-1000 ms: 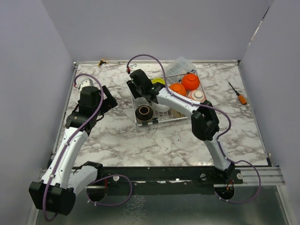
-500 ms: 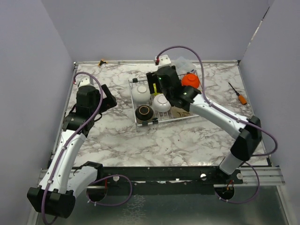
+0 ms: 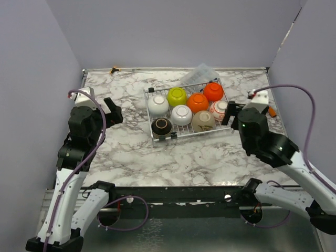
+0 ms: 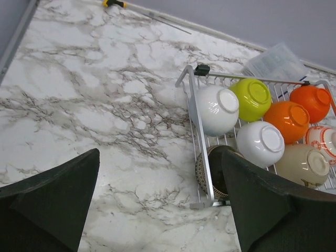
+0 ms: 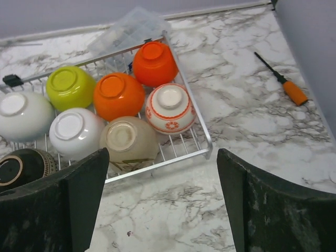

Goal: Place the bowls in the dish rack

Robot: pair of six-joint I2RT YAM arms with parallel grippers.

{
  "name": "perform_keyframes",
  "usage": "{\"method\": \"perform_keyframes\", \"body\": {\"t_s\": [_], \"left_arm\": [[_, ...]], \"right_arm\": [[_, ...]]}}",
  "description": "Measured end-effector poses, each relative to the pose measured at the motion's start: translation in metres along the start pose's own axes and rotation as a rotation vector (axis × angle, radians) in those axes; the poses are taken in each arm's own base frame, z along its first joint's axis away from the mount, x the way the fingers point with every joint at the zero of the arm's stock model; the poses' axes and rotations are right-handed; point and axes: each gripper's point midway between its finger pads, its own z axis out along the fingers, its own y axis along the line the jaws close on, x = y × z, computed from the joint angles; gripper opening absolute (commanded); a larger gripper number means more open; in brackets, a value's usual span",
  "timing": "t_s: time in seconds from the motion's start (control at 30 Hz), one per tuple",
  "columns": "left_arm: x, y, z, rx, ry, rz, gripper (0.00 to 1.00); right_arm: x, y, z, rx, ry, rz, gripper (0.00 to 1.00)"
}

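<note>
Right gripper [image 5: 160, 155] withdrew from dish rack [image 3: 149, 116], fingers wide apart, empty. Left gripper [image 4: 160, 157] fully spread, empty. All eight bowls [image 3: 181, 114] sat in rack; loading judged complete.

There are eight bowls [image 3: 181, 115] in all. Two are orange: the far orange bowl [image 5: 154, 63] and the near orange bowl [image 5: 118, 95]. Two are plain white: the left white bowl [image 5: 21, 114] and the middle white bowl [image 5: 76, 131]. There is one lime-yellow bowl [image 5: 70, 86], one beige bowl [image 5: 127, 139], one white bowl with red pattern [image 5: 169, 107] and one dark brown bowl [image 5: 23, 165]. There is one dish rack [image 4: 197, 136], one clear plastic box [image 5: 131, 26], one orange-handled screwdriver [image 5: 281, 79] and one small yellow-and-black object [image 4: 113, 3].
</note>
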Motion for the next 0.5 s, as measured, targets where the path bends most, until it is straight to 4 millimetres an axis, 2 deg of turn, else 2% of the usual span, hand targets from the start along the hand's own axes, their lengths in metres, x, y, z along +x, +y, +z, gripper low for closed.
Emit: {"method": "perform_keyframes", "body": {"t_s": [0.07, 0.17, 0.2, 0.23, 0.27, 0.37, 0.5], "left_arm": [[-0.007, 0.001, -0.008, 0.002, -0.034, 0.011, 0.99], [-0.026, 0.000, -0.023, 0.009, -0.096, 0.032, 0.99], [-0.039, -0.002, -0.029, 0.012, -0.126, 0.038, 0.99], [-0.042, -0.002, -0.031, 0.012, -0.134, 0.043, 0.99], [-0.061, -0.006, -0.041, 0.024, -0.184, 0.043, 0.99], [-0.085, -0.012, -0.055, 0.039, -0.245, 0.045, 0.99], [-0.100, -0.016, -0.063, 0.050, -0.282, 0.049, 0.99]], "right_arm": [[-0.008, -0.022, -0.015, 0.029, -0.022, 0.044, 0.90], [-0.033, -0.052, -0.042, 0.057, -0.074, 0.114, 0.90], [-0.044, -0.060, -0.050, 0.055, -0.097, 0.142, 0.90], [-0.055, -0.066, -0.058, 0.050, -0.124, 0.171, 0.90], [-0.066, -0.072, -0.066, 0.045, -0.151, 0.200, 0.90], [-0.090, -0.089, -0.084, 0.037, -0.214, 0.263, 0.90], [-0.095, -0.094, -0.087, 0.048, -0.227, 0.259, 0.90]]}}
